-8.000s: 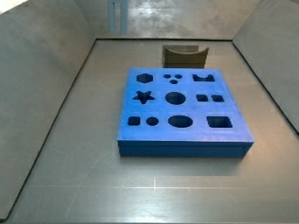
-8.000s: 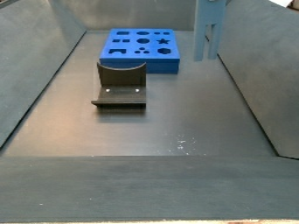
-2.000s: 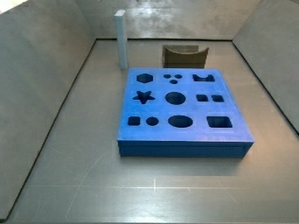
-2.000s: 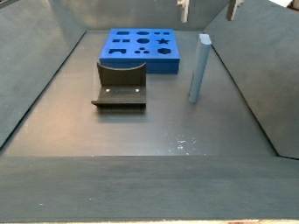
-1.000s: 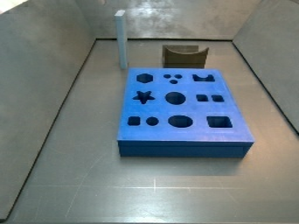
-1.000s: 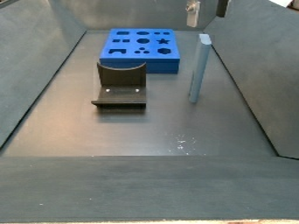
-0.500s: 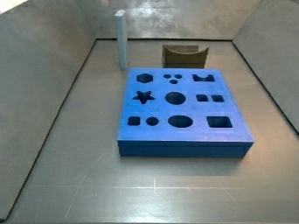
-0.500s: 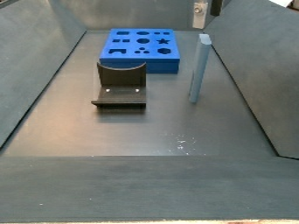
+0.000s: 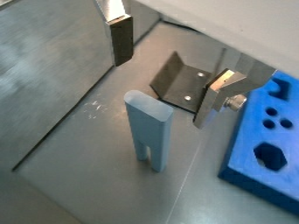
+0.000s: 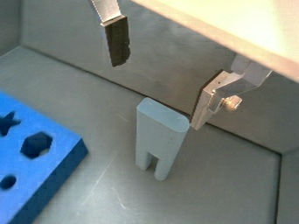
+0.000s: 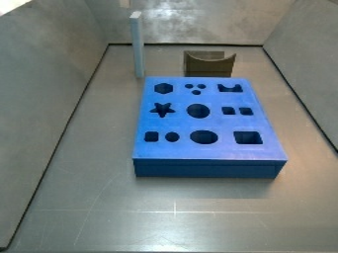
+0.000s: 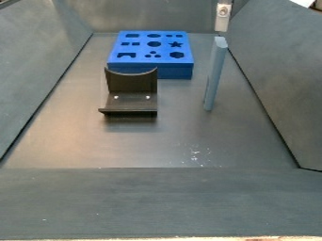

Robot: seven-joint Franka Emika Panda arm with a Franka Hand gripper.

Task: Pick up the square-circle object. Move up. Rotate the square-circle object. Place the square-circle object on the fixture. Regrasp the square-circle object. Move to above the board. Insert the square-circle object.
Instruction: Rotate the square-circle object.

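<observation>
1. Peg (image 12: 213, 73) stands upright on the dark floor, alone, beside the board (image 12: 153, 53) and near one side wall; only one peg is visible, pale blue-grey in both side views (image 11: 134, 43).
2. Gripper (image 10: 163, 61) hangs above the peg with its two fingers spread wide and nothing between them; in both wrist views the peg's top sits below the gap, clear of both fingers.
3. One finger (image 9: 119, 35) shows a dark pad under a silver plate; the other finger (image 9: 212, 94) shows as a silver plate with a screw at its side.
4. In a side view only a small part of the gripper (image 12: 223, 10) shows at the upper edge, directly over the peg.
5. Peg's lower end has a narrow slot cut up from the floor, seen in both wrist views (image 9: 151, 133) (image 10: 160, 137).
6. One board (image 11: 208, 126), bright blue and square, lies flat on the floor; thirteen cut-outs can be counted in its top, among them a star, circles and squares.
7. One fixture (image 12: 130, 88), dark and L-shaped, stands on the floor just beside the board; it holds nothing.
8. In a side view the fixture (image 11: 209, 63) shows behind the board's far edge, and the peg stands near it, apart from both.
</observation>
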